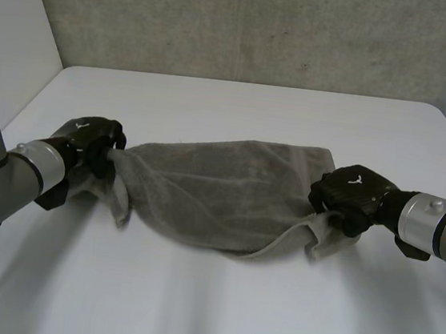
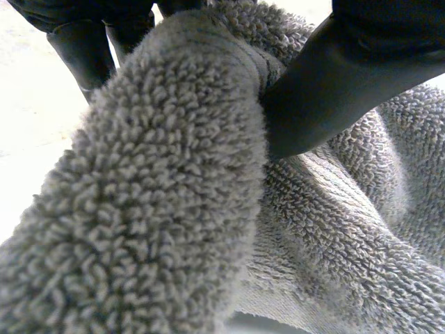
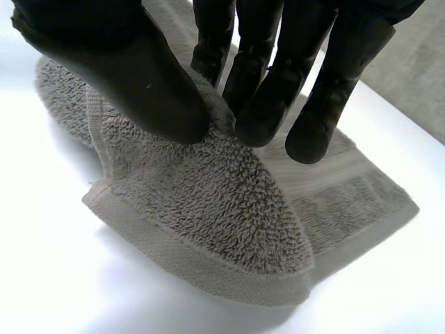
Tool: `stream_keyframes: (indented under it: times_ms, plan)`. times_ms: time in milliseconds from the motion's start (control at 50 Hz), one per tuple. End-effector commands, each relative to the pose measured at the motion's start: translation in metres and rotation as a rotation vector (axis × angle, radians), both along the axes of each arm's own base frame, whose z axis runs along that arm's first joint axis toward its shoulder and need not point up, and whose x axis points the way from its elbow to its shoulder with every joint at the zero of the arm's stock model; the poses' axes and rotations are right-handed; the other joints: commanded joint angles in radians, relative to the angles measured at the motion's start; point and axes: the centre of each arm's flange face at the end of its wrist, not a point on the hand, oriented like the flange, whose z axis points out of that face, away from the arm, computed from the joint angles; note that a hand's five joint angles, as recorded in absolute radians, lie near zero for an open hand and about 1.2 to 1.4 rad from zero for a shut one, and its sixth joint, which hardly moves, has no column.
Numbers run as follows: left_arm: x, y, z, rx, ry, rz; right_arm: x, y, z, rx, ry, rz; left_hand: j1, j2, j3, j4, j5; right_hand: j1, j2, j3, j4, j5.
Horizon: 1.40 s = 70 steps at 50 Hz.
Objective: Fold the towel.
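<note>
towel hung stretched across the middle of the desk, grey and thick-piled, gathered at each end and sagging in a shallow curve between the two arms. whether its lowest fold touched the desk or hung just above it could not be told. the left robot hand had the left end bunched up, and its wrist view showed the thumb pressed hard into a roll of cloth against the fingers, a tight closed pinch. the right robot hand held the right end the same way, thumb and fingertips nipped together on a raised ridge of terry near the hemmed corner, the loose corner drooping beneath it onto the desk. the step in hand looked like carrying one long edge over to meet the other. to do it well, both pinches should stay firm and the hands should travel together at the same height, with enough pull between them to hold the lifted edge straight without dragging the cloth out of either grip. since both ends were crumpled, not flat, the fold risked landing skewed. laying the edge down slowly, hem over hem, and letting go only once the cloth lay settled would probably serve best.
</note>
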Motion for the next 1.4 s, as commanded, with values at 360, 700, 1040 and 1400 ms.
stream_keyframes:
  times_ms: [360, 700, 1040, 1400]
  plan:
    - [0.010, -0.103, -0.008, -0.177, -0.116, 0.275, 0.016, -0.022, -0.030, 0.012, 0.025, -0.060, -1.303, -1.390, -1.367, -1.340, -1.555, 0.076, 0.087, 0.059, 0.059, 0.058]
    - [0.003, -0.035, 0.015, -0.133, -0.114, 0.181, 0.016, -0.021, -0.033, 0.035, 0.014, -0.067, -1.216, -1.303, -1.280, -1.253, -1.468, 0.076, 0.087, 0.059, 0.059, 0.058]
    - [0.008, 0.065, 0.011, -0.173, -0.254, 0.010, 0.023, -0.012, -0.037, 0.050, 0.018, -0.044, -0.992, -1.079, -1.056, -1.029, -1.244, 0.076, 0.087, 0.059, 0.059, 0.058]
    - [-0.019, 0.052, -0.040, -0.184, -0.257, -0.055, 0.027, -0.006, -0.041, 0.064, 0.022, -0.027, -1.142, -1.229, -1.206, -1.179, -1.394, 0.076, 0.087, 0.059, 0.059, 0.058]
